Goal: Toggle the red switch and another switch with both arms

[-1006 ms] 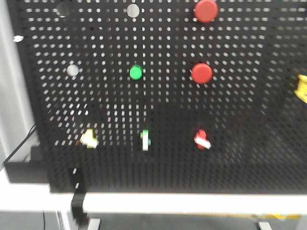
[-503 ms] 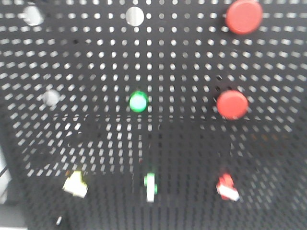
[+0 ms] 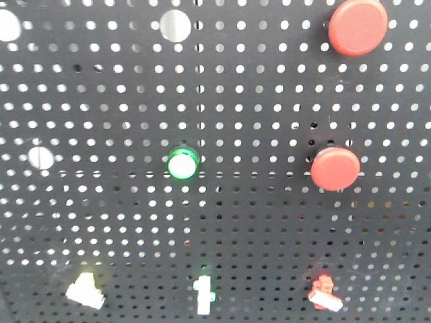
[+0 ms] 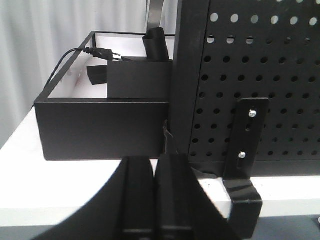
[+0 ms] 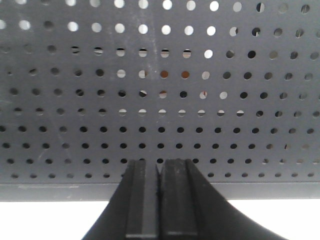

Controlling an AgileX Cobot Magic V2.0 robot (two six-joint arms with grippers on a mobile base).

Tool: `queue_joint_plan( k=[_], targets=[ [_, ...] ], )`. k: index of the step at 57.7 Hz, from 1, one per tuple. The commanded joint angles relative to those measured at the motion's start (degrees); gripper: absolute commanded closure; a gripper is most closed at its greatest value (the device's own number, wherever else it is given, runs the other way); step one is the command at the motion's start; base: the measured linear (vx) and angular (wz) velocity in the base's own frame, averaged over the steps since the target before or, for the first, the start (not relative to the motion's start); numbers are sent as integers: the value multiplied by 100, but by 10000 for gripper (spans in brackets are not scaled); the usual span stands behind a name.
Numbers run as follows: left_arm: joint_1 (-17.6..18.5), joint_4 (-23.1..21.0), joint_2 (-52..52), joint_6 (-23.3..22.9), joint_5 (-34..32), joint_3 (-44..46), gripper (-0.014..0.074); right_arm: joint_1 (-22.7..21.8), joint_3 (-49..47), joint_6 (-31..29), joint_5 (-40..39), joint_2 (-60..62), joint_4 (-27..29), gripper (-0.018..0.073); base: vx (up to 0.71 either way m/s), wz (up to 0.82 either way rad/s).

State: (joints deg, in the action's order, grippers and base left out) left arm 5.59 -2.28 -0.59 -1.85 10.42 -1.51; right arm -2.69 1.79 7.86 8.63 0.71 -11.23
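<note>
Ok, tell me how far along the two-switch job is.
Done: nothing that shows. In hand: the left gripper and right gripper are both shut, empty, low before the pegboard; neither wrist view shows a switch. To do: flip the red switch and the pale yellow switch, both untouched in the front view.
</note>
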Motion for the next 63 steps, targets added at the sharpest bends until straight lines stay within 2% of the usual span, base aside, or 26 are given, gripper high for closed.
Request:
queue_joint_plan(
  k=[1,15,20,27,30,37,44,48,54,63],
  targets=[
    [7,1,-49,-10,-514,-106,594,-38,30,3,-503,63,-31,566,3,-3],
    [7,3,-49,-3,-634,-106,594,-38,30,3,-812,63,-37,566,1,-1],
    [7,3,-49,-8,-1173,21,594,-38,12,-14,-1236,63,-87,566,0,1],
    [7,-49,-49,-35,-2316,205,594,-18,-37,50,-2248,63,-97,566,0,0],
    [7,-49,-49,-35,-2580,409,594,-18,-217,197,-2269,55,-92,566,0,0],
    [34,-38,59,-30,-2058,1097,594,-18,-1094,606,-1473,-91,-106,566,0,0],
    [34,-38,658,-25,-1042,2026,594,-18,-2126,421,-367,-590,-143,566,0,0],
    [34,-38,1217,-17,-749,2466,594,-18,-2612,283,-23,-968,-143,566,0,0],
    [34,-43,1824,-23,-674,2825,594,-18,-2954,262,72,-1404,-143,566,0,0],
    [36,-36,2324,-141,-794,2874,594,-18,-2987,262,132,-1740,-115,566,0,0]
  ],
)
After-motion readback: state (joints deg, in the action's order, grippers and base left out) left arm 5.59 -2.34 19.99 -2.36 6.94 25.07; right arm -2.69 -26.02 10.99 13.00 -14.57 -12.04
